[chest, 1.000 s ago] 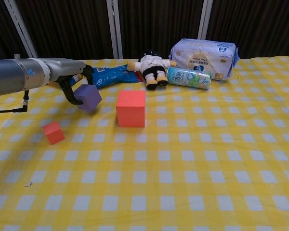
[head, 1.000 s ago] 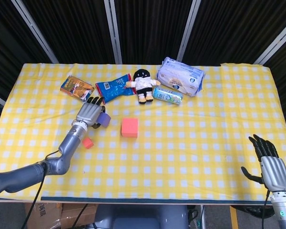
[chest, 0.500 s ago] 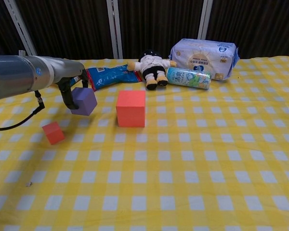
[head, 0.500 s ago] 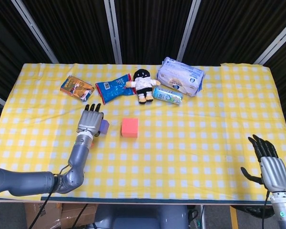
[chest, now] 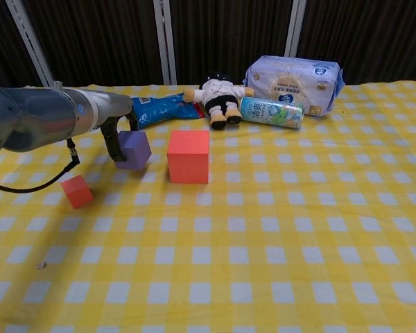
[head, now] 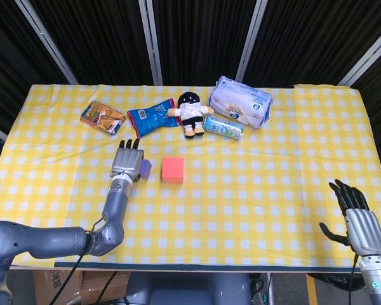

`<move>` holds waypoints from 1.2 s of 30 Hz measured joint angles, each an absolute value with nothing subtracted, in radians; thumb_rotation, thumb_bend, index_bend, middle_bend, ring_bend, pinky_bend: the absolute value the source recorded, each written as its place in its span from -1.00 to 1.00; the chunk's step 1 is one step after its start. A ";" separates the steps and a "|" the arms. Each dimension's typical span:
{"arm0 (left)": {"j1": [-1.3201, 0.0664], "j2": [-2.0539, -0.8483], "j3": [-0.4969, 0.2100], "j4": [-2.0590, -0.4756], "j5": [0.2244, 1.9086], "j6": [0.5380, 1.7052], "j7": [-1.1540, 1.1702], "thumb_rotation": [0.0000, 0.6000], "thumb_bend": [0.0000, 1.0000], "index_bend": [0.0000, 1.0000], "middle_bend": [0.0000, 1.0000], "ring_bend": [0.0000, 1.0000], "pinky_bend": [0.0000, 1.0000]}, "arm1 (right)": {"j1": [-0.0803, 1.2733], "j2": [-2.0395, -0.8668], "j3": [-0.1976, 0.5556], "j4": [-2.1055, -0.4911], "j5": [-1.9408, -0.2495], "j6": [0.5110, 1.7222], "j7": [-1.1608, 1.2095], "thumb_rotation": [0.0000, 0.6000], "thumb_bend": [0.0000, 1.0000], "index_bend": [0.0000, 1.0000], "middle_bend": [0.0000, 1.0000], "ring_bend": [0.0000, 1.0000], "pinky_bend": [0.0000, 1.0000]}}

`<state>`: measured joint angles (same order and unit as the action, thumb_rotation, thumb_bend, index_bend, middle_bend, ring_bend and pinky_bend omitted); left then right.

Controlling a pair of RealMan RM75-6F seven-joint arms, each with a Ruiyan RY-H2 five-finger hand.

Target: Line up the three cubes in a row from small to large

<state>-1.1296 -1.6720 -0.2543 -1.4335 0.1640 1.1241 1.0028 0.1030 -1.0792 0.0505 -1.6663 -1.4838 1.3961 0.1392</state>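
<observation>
— We see the purple cube (chest: 134, 150) just left of the big red cube (chest: 188, 155), gripped by our left hand (head: 127, 161).
— Small red cube (chest: 77, 191) sits apart, nearer us; our right hand (head: 357, 219) hangs empty, fingers spread.

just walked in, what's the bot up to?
It is sorting cubes by size. The left hand holds the mid-sized purple cube just left of the large red cube, low over the yellow checked tablecloth; whether it touches down is unclear. The small red cube sits alone further left and nearer. The right hand waits open at the table's edge.
</observation>
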 measured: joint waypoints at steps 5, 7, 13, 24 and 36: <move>-1.140 -1.708 -0.265 -1.394 0.147 1.114 1.010 1.00 -0.28 -0.15 -1.00 -1.00 -1.00 | 0.103 -1.077 0.050 -1.667 -1.485 1.396 0.146 1.00 -0.31 -1.00 -1.00 -1.00 -1.00; -1.145 -1.724 -0.270 -1.374 0.142 1.110 1.013 1.00 -0.28 -0.15 -1.00 -1.00 -1.00 | 0.103 -1.077 0.049 -1.667 -1.486 1.396 0.147 1.00 -0.31 -1.00 -1.00 -1.00 -1.00; -1.157 -1.765 -0.286 -1.326 0.141 1.100 1.022 1.00 -0.28 -0.15 -1.00 -1.00 -1.00 | 0.103 -1.075 0.050 -1.667 -1.485 1.396 0.157 1.00 -0.31 -1.00 -1.00 -1.00 -1.00; -1.159 -1.792 -0.309 -1.292 0.148 1.093 1.025 1.00 -0.28 -0.15 -1.00 -1.00 -1.00 | 0.104 -1.073 0.050 -1.668 -1.486 1.396 0.160 1.00 -0.31 -1.00 -1.00 -1.00 -1.00; -1.166 -1.811 -0.330 -1.286 0.147 1.098 1.038 1.00 -0.28 -0.16 -1.00 -1.00 -1.00 | 0.104 -1.073 0.049 -1.668 -1.486 1.397 0.159 1.00 -0.31 -1.00 -1.00 -1.00 -1.00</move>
